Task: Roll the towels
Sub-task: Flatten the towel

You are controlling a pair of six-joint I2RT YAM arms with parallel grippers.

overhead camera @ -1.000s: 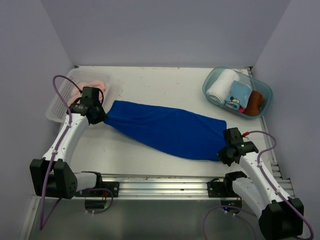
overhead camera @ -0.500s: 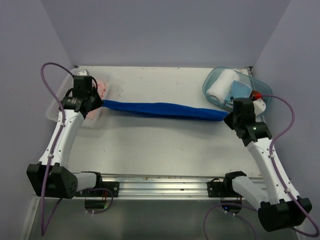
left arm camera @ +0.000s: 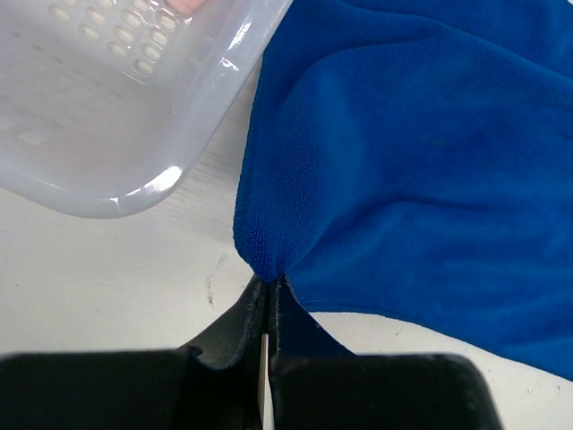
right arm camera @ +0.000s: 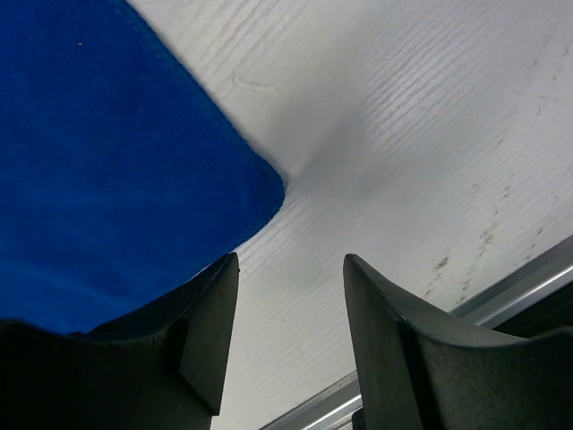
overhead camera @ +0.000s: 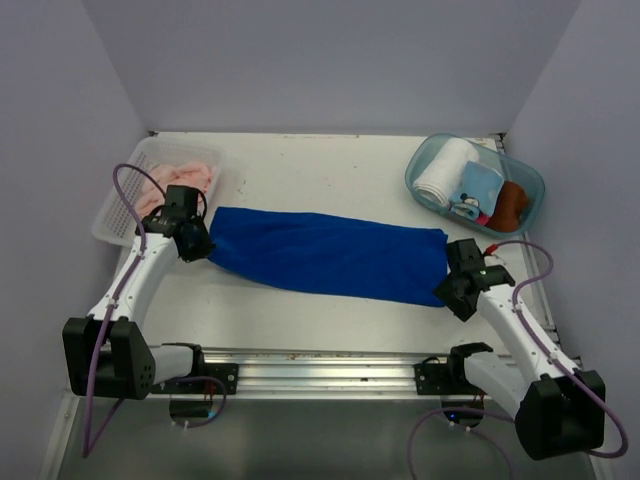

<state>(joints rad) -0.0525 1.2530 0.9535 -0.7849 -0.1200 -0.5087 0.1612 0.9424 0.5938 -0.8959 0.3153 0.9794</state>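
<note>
A blue towel (overhead camera: 325,253) lies spread lengthwise across the middle of the table, and it fills much of the left wrist view (left arm camera: 421,170). My left gripper (overhead camera: 197,247) is shut on the towel's left corner, which is pinched at the fingertips (left arm camera: 269,279). My right gripper (overhead camera: 447,292) stands open just past the towel's right near corner (right arm camera: 260,193), with nothing between its fingers and bare table under them. In the right wrist view that gripper (right arm camera: 291,260) sits beside the blue edge, apart from it.
A white perforated basket (overhead camera: 118,205) holding pink towels (overhead camera: 180,175) stands at the back left, next to my left gripper; its corner shows in the left wrist view (left arm camera: 134,134). A clear blue tub (overhead camera: 527,192) with rolled towels sits at the back right. A metal rail (overhead camera: 320,355) runs along the near edge.
Both arms lifted the towel taut toward the back, then brought it down spread flat. The right gripper has opened and let go of the right corner. The left still holds its corner.
</note>
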